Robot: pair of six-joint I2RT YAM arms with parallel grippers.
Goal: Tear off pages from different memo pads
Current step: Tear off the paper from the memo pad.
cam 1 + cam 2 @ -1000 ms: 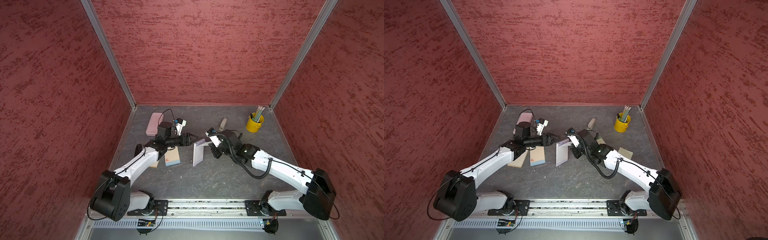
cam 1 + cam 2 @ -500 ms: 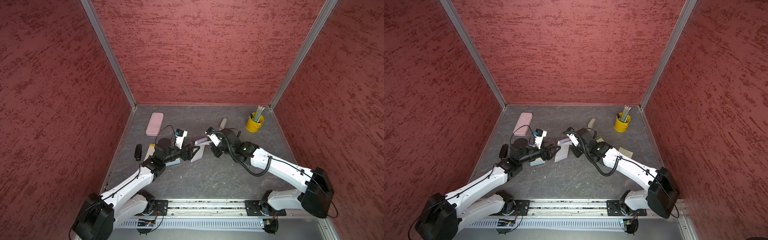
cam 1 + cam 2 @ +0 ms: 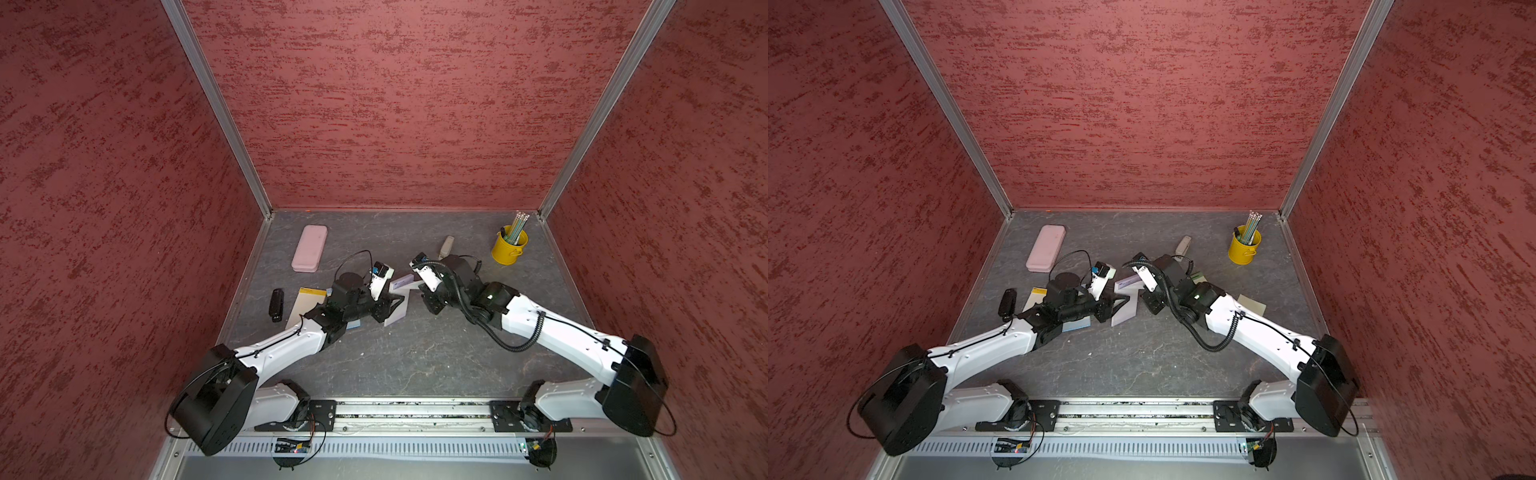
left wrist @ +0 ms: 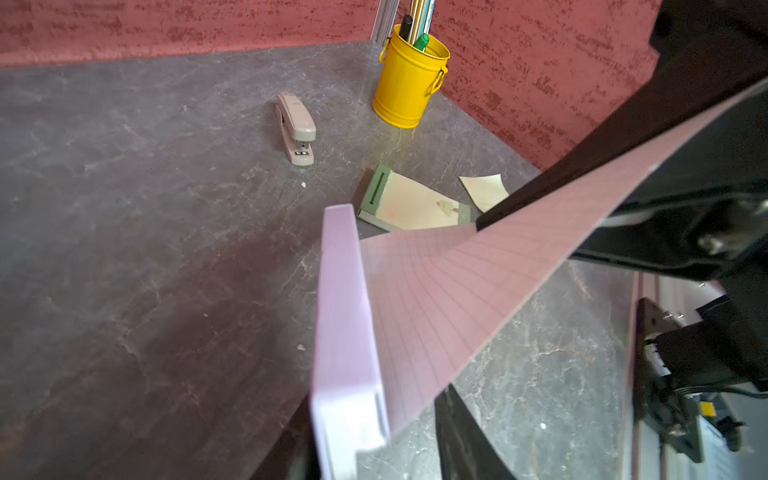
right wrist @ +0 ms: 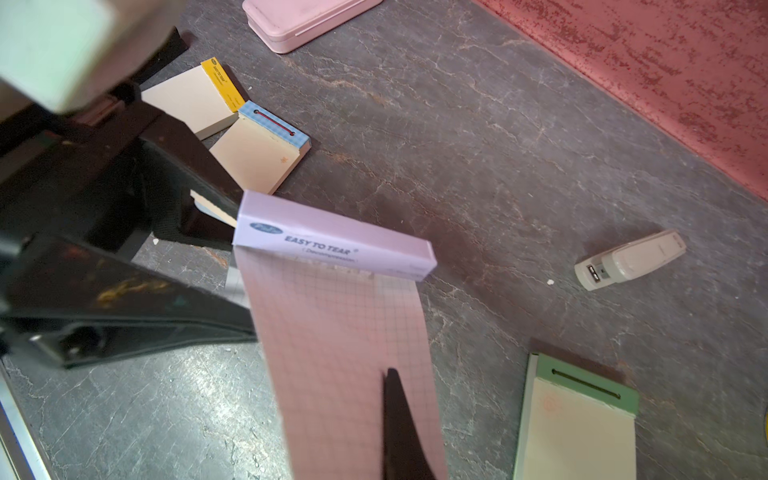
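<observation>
The lilac pad [image 5: 332,239] stands tilted up over the middle of the worktop [image 5: 498,145], between the two claws. The right claw [image 5: 392,384] is closed tight on the lilac page [image 5: 345,332], which stretches from the pad's top strip to its tips. The left claw [image 5: 245,270] has its jaws on either side of one end of that strip, partly closed. Whether they pinch the pad I cannot tell.
</observation>
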